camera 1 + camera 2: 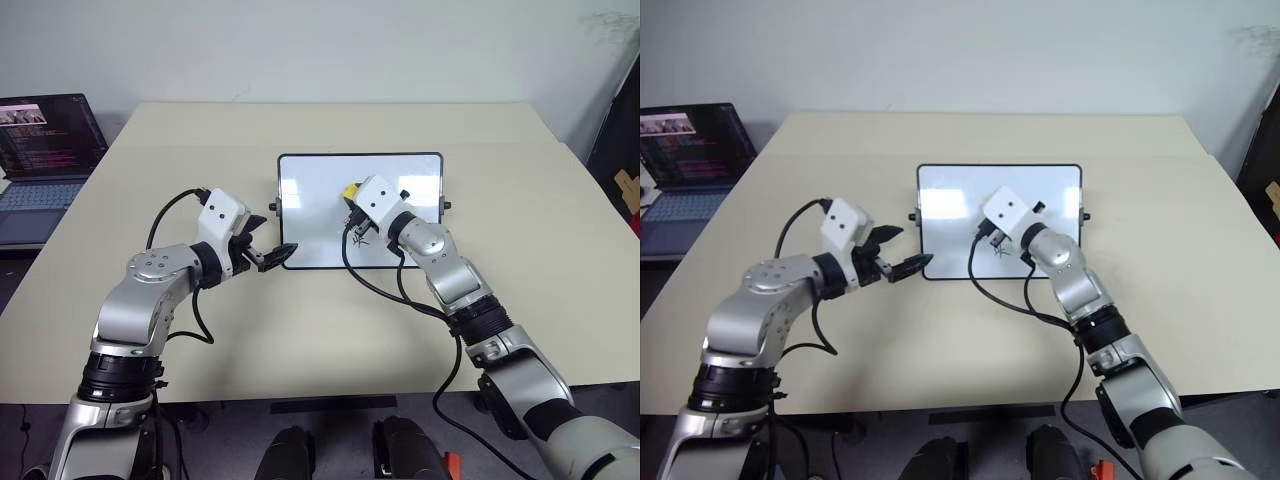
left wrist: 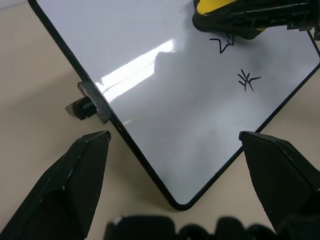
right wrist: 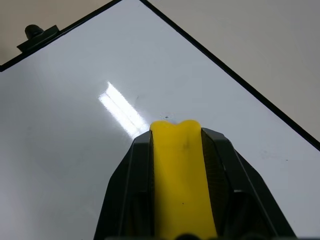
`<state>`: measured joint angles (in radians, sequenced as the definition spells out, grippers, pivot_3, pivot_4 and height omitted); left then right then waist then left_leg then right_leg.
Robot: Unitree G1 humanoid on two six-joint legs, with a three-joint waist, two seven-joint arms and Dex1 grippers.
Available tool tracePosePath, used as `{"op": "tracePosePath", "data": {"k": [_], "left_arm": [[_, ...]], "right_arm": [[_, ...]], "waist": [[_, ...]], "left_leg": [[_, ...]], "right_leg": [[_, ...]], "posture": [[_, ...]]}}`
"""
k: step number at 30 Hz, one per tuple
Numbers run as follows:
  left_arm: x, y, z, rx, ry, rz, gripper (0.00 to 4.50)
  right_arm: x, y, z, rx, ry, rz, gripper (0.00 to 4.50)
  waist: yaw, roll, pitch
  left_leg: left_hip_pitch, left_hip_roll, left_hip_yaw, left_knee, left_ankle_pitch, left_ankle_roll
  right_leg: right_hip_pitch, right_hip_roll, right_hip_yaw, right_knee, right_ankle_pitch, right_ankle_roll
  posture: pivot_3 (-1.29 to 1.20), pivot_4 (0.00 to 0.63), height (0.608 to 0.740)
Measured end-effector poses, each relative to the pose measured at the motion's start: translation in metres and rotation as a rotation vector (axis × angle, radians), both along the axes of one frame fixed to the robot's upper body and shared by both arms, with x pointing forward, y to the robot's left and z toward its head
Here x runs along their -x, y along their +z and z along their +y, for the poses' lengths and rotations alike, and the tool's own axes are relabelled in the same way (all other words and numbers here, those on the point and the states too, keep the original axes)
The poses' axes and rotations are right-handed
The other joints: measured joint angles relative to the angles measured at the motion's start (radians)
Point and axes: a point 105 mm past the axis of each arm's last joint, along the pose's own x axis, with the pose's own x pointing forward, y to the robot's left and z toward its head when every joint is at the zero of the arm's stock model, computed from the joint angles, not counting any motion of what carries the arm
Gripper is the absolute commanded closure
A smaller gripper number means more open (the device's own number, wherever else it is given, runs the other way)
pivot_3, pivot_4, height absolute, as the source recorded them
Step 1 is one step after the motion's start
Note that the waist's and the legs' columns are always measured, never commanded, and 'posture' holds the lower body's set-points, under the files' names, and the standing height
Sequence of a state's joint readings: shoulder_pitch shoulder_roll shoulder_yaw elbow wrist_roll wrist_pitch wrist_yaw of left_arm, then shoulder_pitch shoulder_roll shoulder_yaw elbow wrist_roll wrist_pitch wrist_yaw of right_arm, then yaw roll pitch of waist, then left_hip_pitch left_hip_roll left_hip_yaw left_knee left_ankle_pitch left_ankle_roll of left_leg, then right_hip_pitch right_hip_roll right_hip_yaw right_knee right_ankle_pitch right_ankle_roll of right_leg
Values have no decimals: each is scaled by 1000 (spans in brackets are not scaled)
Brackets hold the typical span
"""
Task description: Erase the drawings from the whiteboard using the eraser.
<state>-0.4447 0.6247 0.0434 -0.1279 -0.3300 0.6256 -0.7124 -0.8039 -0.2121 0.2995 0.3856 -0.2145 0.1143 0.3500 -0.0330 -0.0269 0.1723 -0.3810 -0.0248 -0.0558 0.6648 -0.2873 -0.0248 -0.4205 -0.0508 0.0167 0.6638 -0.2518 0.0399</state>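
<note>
The eraser [image 3: 181, 175], a small yellow block, is sitting clamped between the two black fingers of the right gripper [image 1: 352, 200], over the middle of the whiteboard [image 1: 310, 215]. The whiteboard is lying flat near the centre of a beige table [image 1: 300, 330]. Two of the drawings [image 2: 239, 62] are showing in the left wrist view: an angular mark touching the eraser's edge and a star-like squiggle well clear of it. Whether the eraser is pressing on the surface or hovering just above is hard to judge.

The left gripper [image 1: 272, 256], jaws apart and empty, is waiting just beside the board's near left corner.

To wipe well, the eraser probably needs to stay flat and sweep over both marks, while the left gripper steadies the frame.

A laptop [image 1: 45, 150] is glowing at the far left; its text is unreadable. No brands or labels are legible.
</note>
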Motion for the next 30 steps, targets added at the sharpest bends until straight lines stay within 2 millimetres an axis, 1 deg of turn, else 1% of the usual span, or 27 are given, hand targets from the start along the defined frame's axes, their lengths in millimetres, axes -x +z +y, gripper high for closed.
{"op": "tracePosePath", "data": {"k": [5,7,9,11,17,22,24,27,30], "left_arm": [[0,1,-1,-1,-3,-2,0],[0,0,-2,-2,-7,-1,0],[0,0,-4,-4,-16,-1,0],[-1,4,-6,-5,-25,-11,0],[0,5,-7,-5,-34,-11,0],[0,4,-8,-5,-37,-10,0],[0,4,-8,-3,-38,-10,0],[0,4,-9,0,-39,-9,0],[0,4,-9,1,-39,-8,0]], "right_arm": [[9,-20,-7,84,24,30,3506],[12,-28,-9,107,31,46,3506],[13,-31,-10,113,28,58,3506],[12,-33,-11,118,16,66,3506],[9,-31,-19,95,-25,81,3506],[0,-19,-49,76,-117,54,3506],[-1,-17,-55,79,-133,47,3506],[0,-17,-58,78,-141,42,3506],[2,-15,-55,68,-137,36,3507]], "waist": [[1,-1,-2],[1,-1,-2],[0,-1,-2],[1,-1,-2],[4,-1,-2],[7,-2,-2],[6,-2,-2],[5,-2,-2],[4,-2,-2]], "left_leg": [[3,0,0,1,-1,2],[8,0,-1,1,-2,3],[18,0,-1,-1,-2,3],[18,0,-1,0,-2,3],[18,0,-1,1,-1,3],[18,-1,-1,1,-1,3],[18,0,-1,1,-1,3],[18,0,-1,1,-1,3],[18,0,-1,1,-1,3]], "right_leg": [[2,0,0,2,0,0],[8,0,0,1,0,0],[17,1,0,0,0,0],[18,4,0,1,0,0],[18,4,0,1,1,0],[18,4,0,1,1,0],[18,4,0,1,1,0],[18,4,0,1,1,0],[18,4,1,1,1,0]], "posture": [[0,150,740],[0,150,740],[0,150,740],[0,150,740],[0,150,740],[0,150,740],[0,150,740],[0,150,740],[0,150,740]]}}
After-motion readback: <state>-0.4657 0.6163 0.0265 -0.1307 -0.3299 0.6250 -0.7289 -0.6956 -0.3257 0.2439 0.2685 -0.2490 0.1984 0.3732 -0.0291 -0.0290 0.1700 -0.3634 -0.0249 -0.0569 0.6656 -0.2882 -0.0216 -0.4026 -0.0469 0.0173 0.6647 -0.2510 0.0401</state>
